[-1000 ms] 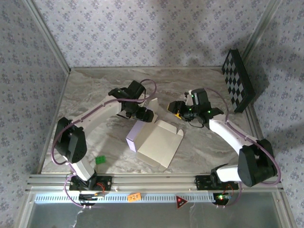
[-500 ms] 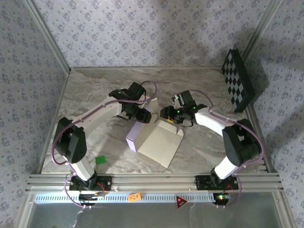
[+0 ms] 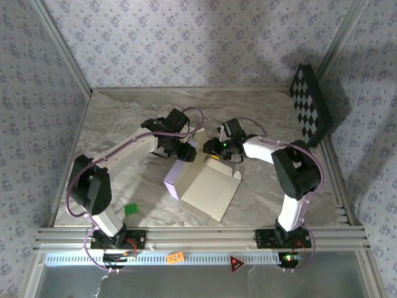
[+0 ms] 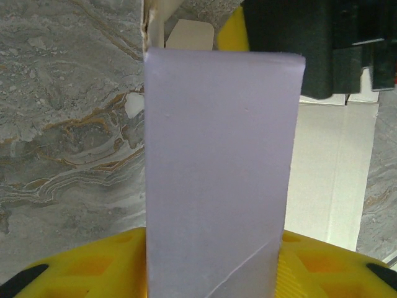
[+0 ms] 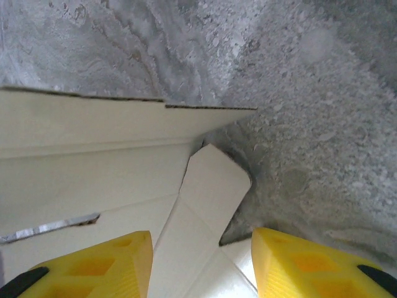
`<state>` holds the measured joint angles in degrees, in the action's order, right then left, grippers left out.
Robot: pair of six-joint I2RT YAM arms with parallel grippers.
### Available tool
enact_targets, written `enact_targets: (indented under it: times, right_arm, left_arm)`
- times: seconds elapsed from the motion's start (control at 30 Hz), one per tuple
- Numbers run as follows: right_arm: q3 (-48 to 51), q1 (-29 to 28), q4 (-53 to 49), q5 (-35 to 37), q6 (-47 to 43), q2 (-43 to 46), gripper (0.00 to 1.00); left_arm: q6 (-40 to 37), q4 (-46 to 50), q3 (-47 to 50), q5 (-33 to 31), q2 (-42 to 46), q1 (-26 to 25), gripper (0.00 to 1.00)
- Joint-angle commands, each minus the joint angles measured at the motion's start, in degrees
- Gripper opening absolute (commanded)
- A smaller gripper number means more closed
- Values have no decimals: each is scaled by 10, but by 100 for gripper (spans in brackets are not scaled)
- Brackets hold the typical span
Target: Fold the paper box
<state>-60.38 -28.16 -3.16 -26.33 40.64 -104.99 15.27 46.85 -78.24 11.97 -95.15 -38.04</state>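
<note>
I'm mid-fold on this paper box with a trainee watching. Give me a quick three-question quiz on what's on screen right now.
1. True or false: the right gripper has its jaws apart, with a cream tab of the paper box in the gap between them.
2. In the left wrist view, which colour is the upright panel in front of the yellow fingers? A lavender, B green, C checkered.
3. In the top view, what stands at the table's right edge, toward the far corner?
Key: 1 true. 2 A. 3 the checkerboard panel.

Marble table (image 3: 124,118): paper box (image 3: 208,189) (green block (image 3: 131,209) nearby)
</note>
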Motion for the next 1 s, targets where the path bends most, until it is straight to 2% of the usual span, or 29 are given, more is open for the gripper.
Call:
enact_targets:
  times: [0.0, 0.57, 0.67, 0.97]
  right_arm:
    - [-24, 1, 22, 11, -6, -20, 47]
    - [-20, 5, 62, -6, 2, -66, 45]
    - [-4, 6, 93, -16, 14, -59, 41]
    - [33, 3, 143, -33, 22, -21, 40]
  left_arm:
    - [3, 4, 3, 8, 24, -3, 48]
    - [5, 6, 6, 5, 25, -3, 46]
    - [6, 7, 6, 5, 24, -3, 46]
    - [7, 6, 6, 7, 19, -3, 46]
